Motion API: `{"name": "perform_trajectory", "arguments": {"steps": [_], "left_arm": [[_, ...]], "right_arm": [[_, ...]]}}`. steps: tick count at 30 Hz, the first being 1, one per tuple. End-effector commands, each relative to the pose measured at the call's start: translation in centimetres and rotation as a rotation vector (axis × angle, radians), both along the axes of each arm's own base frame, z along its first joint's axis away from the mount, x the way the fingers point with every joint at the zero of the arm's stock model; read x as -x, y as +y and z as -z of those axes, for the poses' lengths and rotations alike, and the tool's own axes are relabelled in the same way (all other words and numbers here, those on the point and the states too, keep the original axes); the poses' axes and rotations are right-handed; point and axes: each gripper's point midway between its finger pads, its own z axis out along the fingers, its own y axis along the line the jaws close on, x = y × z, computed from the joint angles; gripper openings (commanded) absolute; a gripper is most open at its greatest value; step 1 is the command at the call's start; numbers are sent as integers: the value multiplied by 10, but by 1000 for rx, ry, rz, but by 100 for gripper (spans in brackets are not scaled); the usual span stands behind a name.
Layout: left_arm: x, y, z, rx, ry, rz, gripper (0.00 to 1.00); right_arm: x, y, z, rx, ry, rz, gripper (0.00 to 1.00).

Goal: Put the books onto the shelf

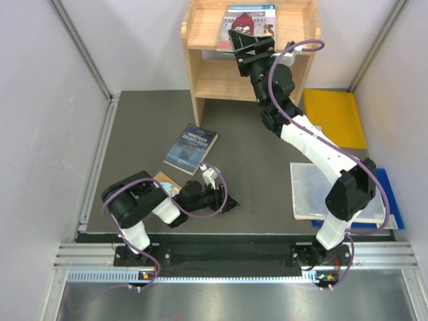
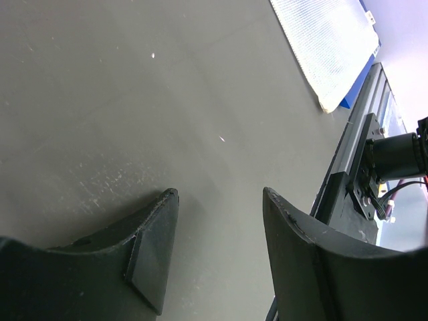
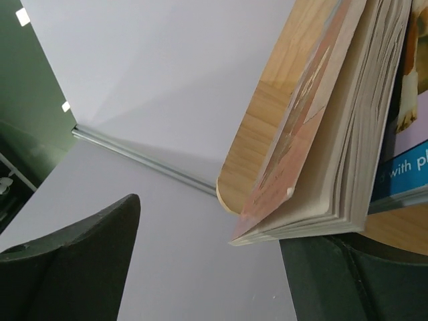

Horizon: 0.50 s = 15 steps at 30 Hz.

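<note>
**The blue book is my left hand's to fetch**

My right hand (image 3: 210,224) is up at the top board of the shelf (image 1: 200,41). Its fingers are spread wide and grip nothing. The pink book (image 3: 301,154) lies on that board, right against my outer finger and page edge toward me. A light blue book (image 1: 253,9) lies just past it.

My left hand (image 2: 219,197) sits low over the table (image 2: 134,100), fingers parted with only bare mat between them. The dark blue book (image 1: 191,148) lies flat and near, off that hand's left flank and a little back from the fingertips. Its long axis runs toward the shelf, roughly across the way my left fingers point. An orange book (image 1: 164,179) peeks out beside my left forearm, mostly hidden.

I judge the left hand far nearer to both. It must swing left to face the blue book's near short edge.
</note>
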Motion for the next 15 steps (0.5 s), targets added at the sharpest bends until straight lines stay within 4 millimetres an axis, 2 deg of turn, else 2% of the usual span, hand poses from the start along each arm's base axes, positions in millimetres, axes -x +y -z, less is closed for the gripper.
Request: {"name": "perform_trajectory", "arguments": {"steps": [1,7,11,15], "left_arm": [[-2,-7,-4,9,-28,22,58],[-2,-6,-3,8,-25,20,58],[-2,-7,-2,7,-21,22,58],[-1,-7,-1,6,-19,25,58]], "right_arm": [[19,-5,-13,2,-30,-50,81],[23,-10,-6,43,-8,-88,83],[21,-21,-3,73,0,-81,86],[18,-15,6,118,1,-139,91]]}}
